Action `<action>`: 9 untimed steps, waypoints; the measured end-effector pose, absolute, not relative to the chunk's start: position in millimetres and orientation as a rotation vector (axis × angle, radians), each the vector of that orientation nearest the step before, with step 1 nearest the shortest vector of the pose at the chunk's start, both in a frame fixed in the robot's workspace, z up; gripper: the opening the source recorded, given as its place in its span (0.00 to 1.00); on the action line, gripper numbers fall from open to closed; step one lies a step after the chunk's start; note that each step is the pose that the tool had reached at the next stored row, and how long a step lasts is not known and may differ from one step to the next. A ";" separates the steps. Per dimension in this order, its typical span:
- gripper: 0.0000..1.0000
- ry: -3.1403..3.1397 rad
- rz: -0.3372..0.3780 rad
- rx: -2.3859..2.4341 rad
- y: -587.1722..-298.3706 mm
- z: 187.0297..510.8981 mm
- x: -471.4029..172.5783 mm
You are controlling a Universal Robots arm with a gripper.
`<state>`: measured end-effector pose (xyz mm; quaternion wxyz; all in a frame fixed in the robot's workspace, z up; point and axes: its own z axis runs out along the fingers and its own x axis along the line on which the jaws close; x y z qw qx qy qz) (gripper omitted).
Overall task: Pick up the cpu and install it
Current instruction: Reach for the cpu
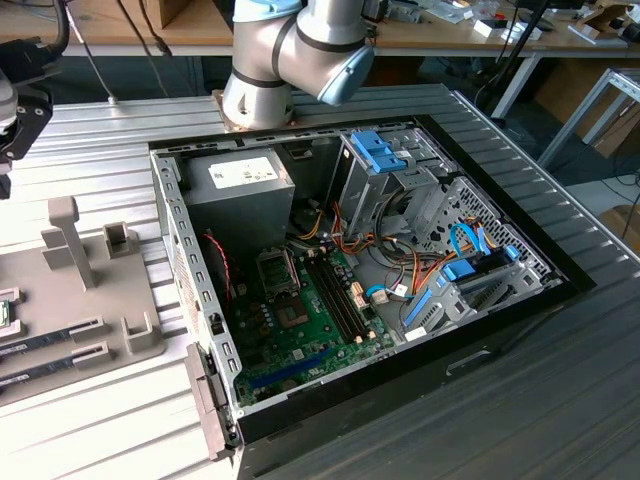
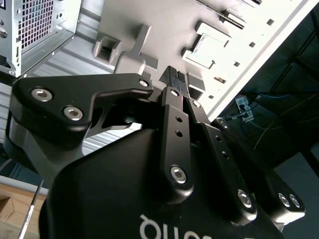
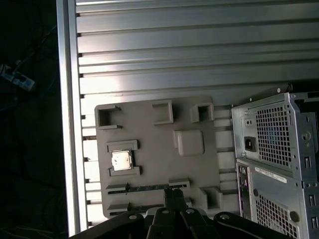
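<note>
cpu (image 3: 121, 161) sits lid-up in a square nest on the grey fixture tray (image 3: 149, 129). It's by the tray edge farthest from the open computer case (image 1: 380, 250), just beside the memory sticks (image 1: 60, 332). gripper (image 3: 173, 191) hangs above the tray on the case side of the cpu, clear of it, fingers pinched together on nothing. My read: light, stiff, slick-lidded part with a delicate contact face, so take it by two opposite green rim edges, light squeeze, keep it level.
</note>
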<state>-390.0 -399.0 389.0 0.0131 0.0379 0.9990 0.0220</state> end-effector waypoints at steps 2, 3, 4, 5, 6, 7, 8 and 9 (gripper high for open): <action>0.11 3.113 0.069 0.118 -398.9 389.0 -396.3; 0.11 3.113 0.069 0.118 -398.9 389.0 -397.3; 0.11 3.113 0.069 0.118 -398.9 389.0 -398.0; 0.11 3.113 0.068 0.118 -398.9 389.0 -398.5; 0.11 3.113 0.069 0.118 -398.9 389.0 -399.4; 0.11 3.113 0.069 0.118 -399.0 389.0 -400.3; 0.11 3.113 0.069 0.118 -398.9 388.9 -400.7; 0.11 3.113 0.069 0.118 -399.0 388.9 -401.4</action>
